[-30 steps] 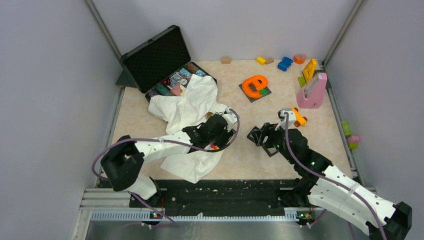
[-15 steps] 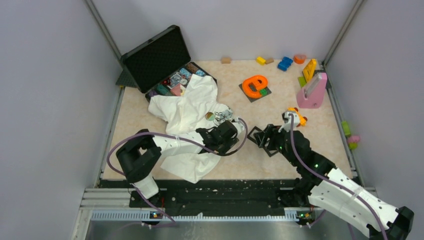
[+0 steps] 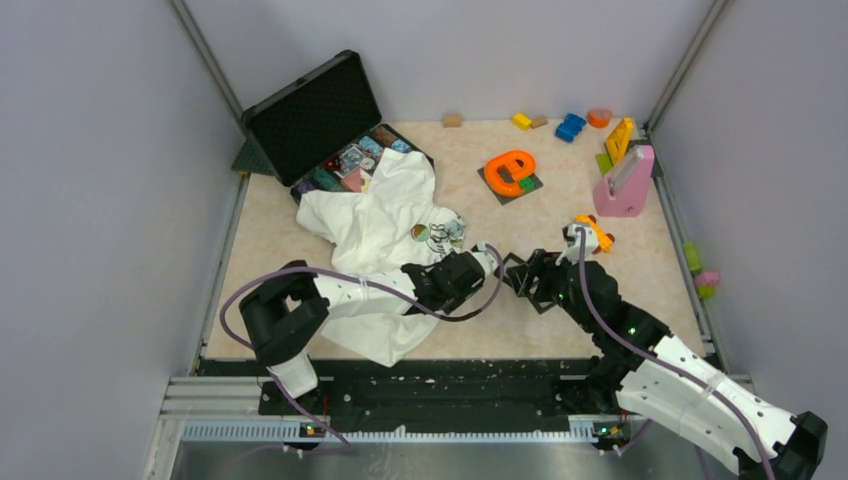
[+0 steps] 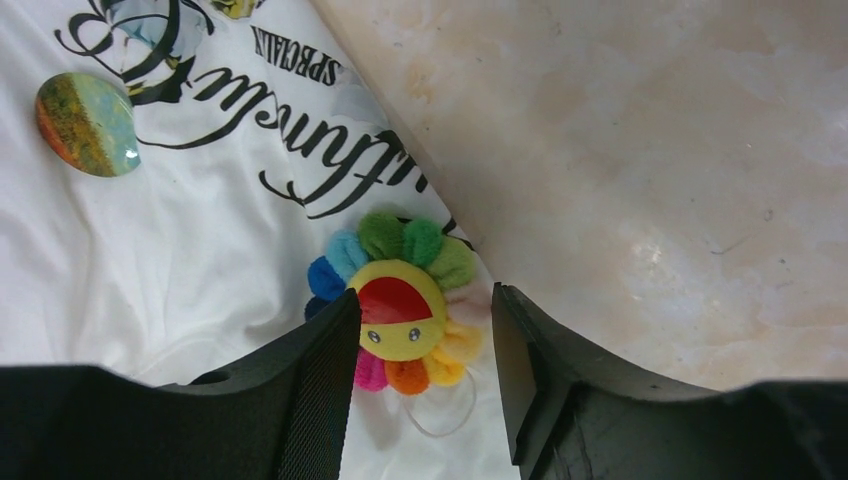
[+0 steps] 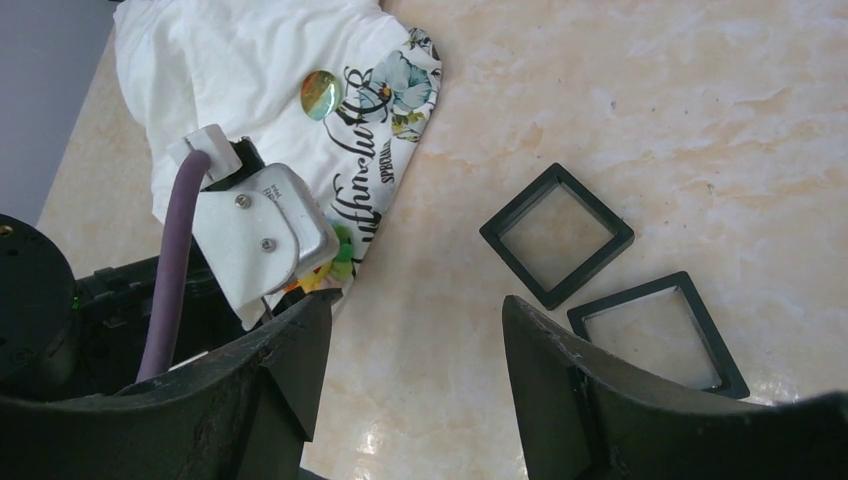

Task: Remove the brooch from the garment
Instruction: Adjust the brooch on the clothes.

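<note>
Leftward of the frames a second ago, the left gripper (image 4: 422, 300) has slid toward 3 o'clock across the garment (image 4: 180, 240) and now sits at its hem. In the left wrist view its jaws stand parted around the brooch (image 4: 400, 305): the 9 o'clock finger lies against the petals, while the 3 o'clock finger stands just apart from them. The brooch lies flat on the cloth just inside the hem, below the dark lettering, with a round badge (image 4: 88, 123) well off at 10 o'clock. That hem runs from 11 o'clock down to 5 o'clock, and bare table (image 4: 650, 150) spreads from 12 to 4 o'clock. The right gripper (image 5: 415, 320) hovers with jaws wide and nothing between them, near two black square frames (image 5: 556, 235) at its 1 o'clock.
</note>
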Tool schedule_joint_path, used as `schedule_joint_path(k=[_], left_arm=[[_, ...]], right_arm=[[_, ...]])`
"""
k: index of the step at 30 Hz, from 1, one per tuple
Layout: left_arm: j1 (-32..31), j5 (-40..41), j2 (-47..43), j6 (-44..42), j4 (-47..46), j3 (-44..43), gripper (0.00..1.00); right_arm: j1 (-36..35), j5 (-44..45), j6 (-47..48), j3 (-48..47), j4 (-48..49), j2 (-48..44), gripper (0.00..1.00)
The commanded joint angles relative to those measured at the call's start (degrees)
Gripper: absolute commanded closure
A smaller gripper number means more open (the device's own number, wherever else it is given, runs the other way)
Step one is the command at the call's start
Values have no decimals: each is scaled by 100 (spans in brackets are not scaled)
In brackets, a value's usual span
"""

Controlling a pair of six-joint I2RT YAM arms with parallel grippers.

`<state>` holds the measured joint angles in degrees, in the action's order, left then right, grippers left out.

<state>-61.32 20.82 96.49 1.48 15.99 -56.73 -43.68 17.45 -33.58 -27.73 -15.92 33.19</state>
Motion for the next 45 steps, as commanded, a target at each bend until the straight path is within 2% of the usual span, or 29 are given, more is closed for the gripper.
schedule_joint_path(k=[1, 4, 5, 10, 12, 19, 27, 28, 31, 36, 40, 45], left_arm=[[14, 525, 204, 92, -45, -293, 46], [15, 645, 340, 168, 61, -378, 57], [10, 690, 345, 192, 78, -390, 58], [8, 255, 109, 164, -52, -218, 39], [14, 194, 19, 133, -139, -129, 39], [38, 445, 260, 162, -43, -169, 46], [196, 661, 156, 293, 44, 34, 42], [213, 686, 156, 297, 71, 45, 43], [225, 850, 30, 319, 54, 107, 67], [293, 526, -488, 378, -74, 111, 94], [347, 267, -809, 550, -173, 165, 100], [764, -134, -1236, 925, -232, 485, 100]], right_arm=[[44, -6, -7, -51, 30, -36, 35], [43, 1, -1, -71, 9, -57, 35], [44, -4, 0, -82, -2, -66, 34], [39, 11, -5, -119, -67, -54, 34], [44, 17, -1, -125, -86, -61, 34], [44, 28, -16, -170, -89, -91, 34], [40, 17, -42, -190, -178, -70, 33], [39, 26, -36, -189, -193, -82, 33], [44, 22, -56, -191, -207, -91, 33], [44, -12, -47, -197, -152, -73, 33], [44, -167, 25, -261, -73, 106, 33], [44, -843, 435, -395, 272, 685, 33]])
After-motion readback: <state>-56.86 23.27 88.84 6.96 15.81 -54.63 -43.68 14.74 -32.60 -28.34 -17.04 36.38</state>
